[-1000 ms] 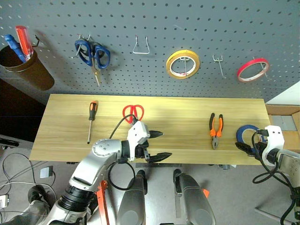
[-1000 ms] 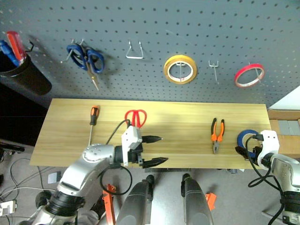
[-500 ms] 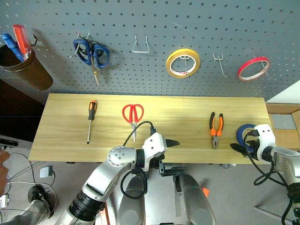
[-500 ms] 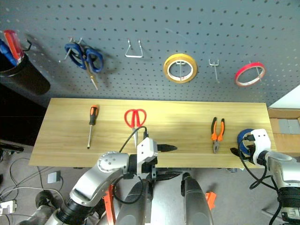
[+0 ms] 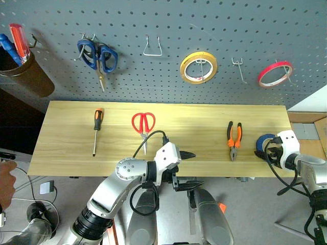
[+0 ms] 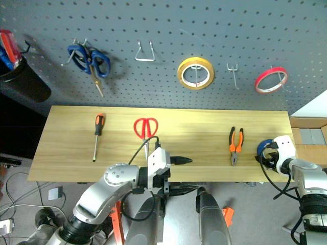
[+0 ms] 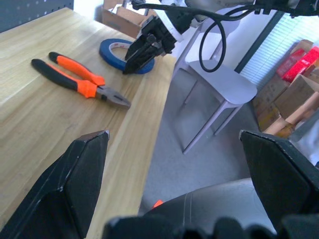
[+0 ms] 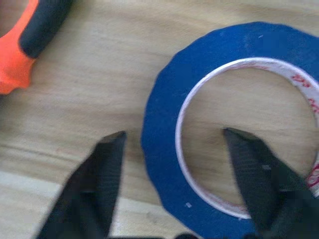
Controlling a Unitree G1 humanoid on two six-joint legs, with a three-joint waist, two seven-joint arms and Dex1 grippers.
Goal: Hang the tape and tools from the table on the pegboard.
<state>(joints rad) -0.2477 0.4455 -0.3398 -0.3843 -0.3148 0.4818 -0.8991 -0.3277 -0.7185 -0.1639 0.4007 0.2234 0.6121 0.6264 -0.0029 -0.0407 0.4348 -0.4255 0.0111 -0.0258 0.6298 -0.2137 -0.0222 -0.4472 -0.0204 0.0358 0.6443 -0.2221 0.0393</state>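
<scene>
I look down on a pale wooden table below a grey pegboard. At its right end my right gripper straddles the flat blue tape, one finger inside the ring, not yet pinching. My left gripper hangs wide open. Orange pliers and red scissors lie flat.

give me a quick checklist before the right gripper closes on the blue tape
1. One finger of the right gripper inside the blue tape, one outside: ok.
2. Tape flat on the table: ok.
3. Pliers apart from the tape: ok.
4. Left gripper open, away from the tape: ok.
5. Free hook on the pegboard: ok.
6. Finger depth on the tape wall: cannot tell.
</scene>
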